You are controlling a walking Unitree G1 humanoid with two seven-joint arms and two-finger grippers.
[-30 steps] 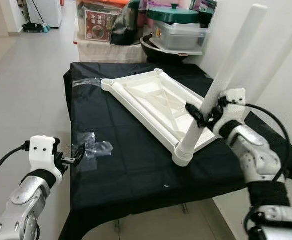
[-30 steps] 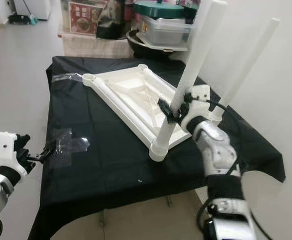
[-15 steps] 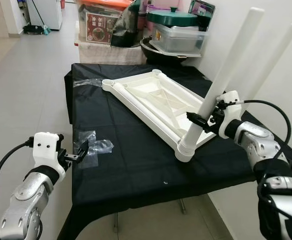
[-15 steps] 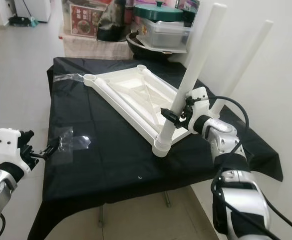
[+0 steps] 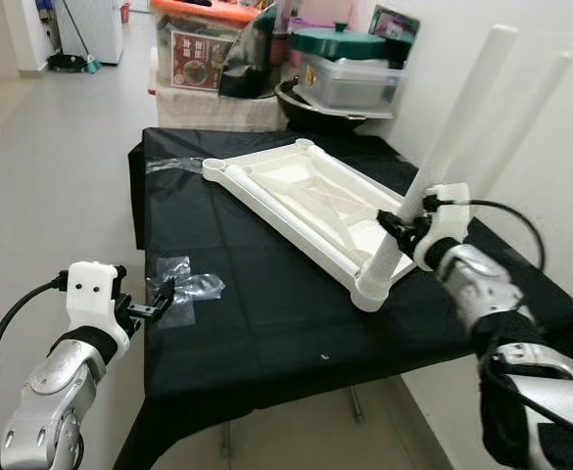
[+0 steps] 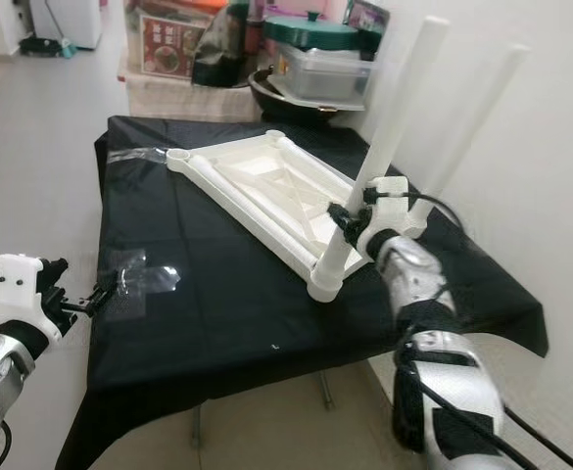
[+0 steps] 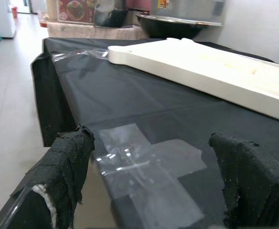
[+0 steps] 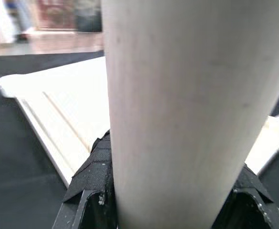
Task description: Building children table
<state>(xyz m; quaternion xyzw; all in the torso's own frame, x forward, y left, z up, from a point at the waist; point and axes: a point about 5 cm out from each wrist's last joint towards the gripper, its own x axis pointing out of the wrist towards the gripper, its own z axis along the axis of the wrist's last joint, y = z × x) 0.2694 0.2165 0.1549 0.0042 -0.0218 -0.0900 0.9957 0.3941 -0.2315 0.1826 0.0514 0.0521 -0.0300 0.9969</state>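
Observation:
A white plastic table top (image 5: 306, 201) lies upside down on the black-clothed table (image 5: 257, 313). A white leg (image 5: 453, 127) stands tilted in the near corner socket (image 5: 369, 292). My right gripper (image 5: 404, 227) is shut around this leg low down; in the right wrist view the leg (image 8: 177, 95) sits between the black fingers (image 8: 94, 167). A second white leg (image 5: 521, 117) rises behind it by the wall. Two far corner sockets (image 5: 213, 165) are empty. My left gripper (image 5: 159, 299) hovers open at the table's left front edge, over a clear tape patch (image 7: 144, 162).
Behind the table stand storage boxes (image 5: 203, 54), a dark wok (image 5: 315, 98) and a clear tub with a green lid (image 5: 350, 69). A white wall (image 5: 560, 196) runs close along the right side. Open tiled floor (image 5: 51, 176) lies to the left.
The right gripper stays shut on the leg while its forearm has shifted a little to the left. The left gripper has barely moved. The camera view has shifted slightly.

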